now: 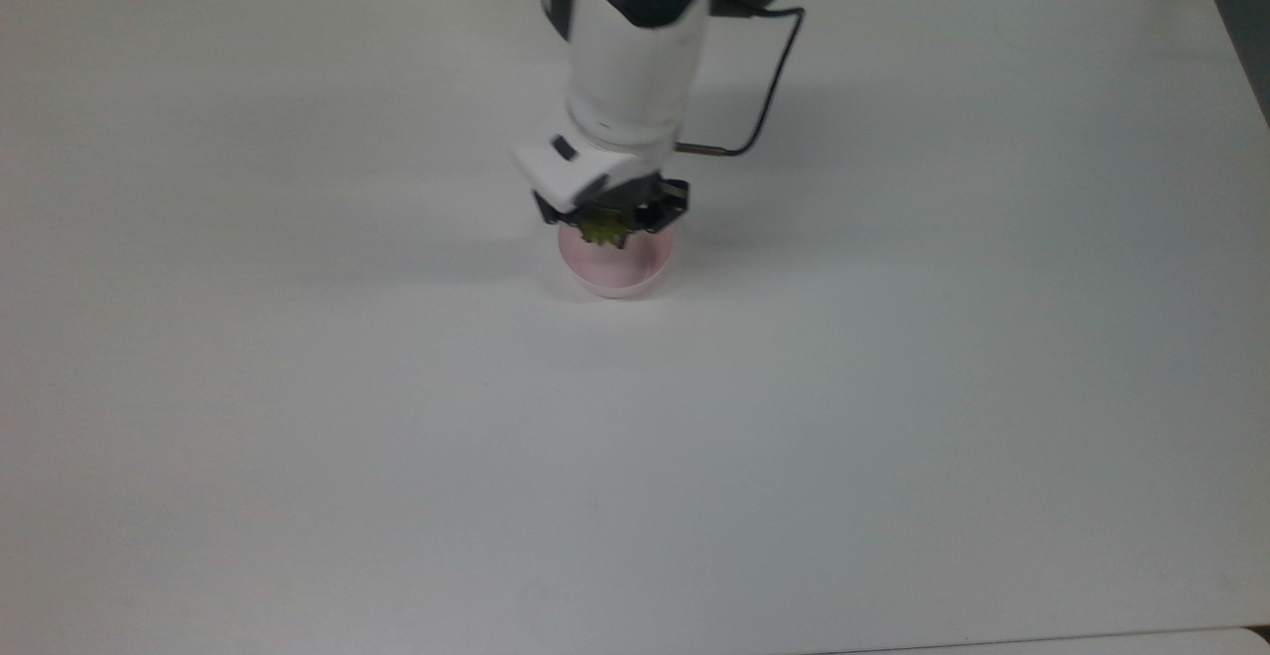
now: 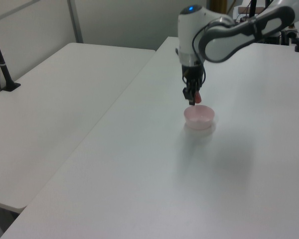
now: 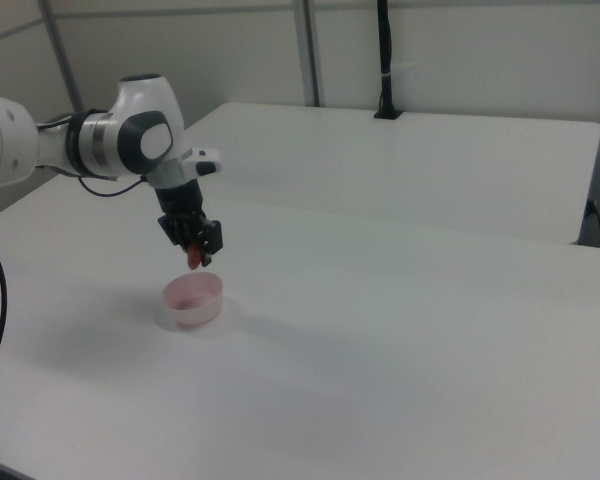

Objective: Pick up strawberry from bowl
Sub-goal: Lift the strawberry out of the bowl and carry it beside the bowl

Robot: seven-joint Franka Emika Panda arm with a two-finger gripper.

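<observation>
The pale pink bowl [image 1: 617, 262] [image 2: 199, 117] [image 3: 193, 299] stands on the white table with nothing inside it. Just above its far rim hangs the red strawberry [image 2: 197, 97] [image 3: 194, 257]; in the top view its green leafy cap [image 1: 602, 227] faces the camera. My gripper [image 1: 607, 225] [image 2: 195, 96] [image 3: 197, 250] points straight down and is shut on the strawberry, holding it clear of the bowl.
The white table [image 1: 893, 387] spreads wide on all sides of the bowl. A second white table [image 2: 50, 114] [image 3: 420, 160] stands beside it. A black cable [image 1: 769, 89] loops off the arm's wrist. A black post [image 2: 2, 64] stands on the other table.
</observation>
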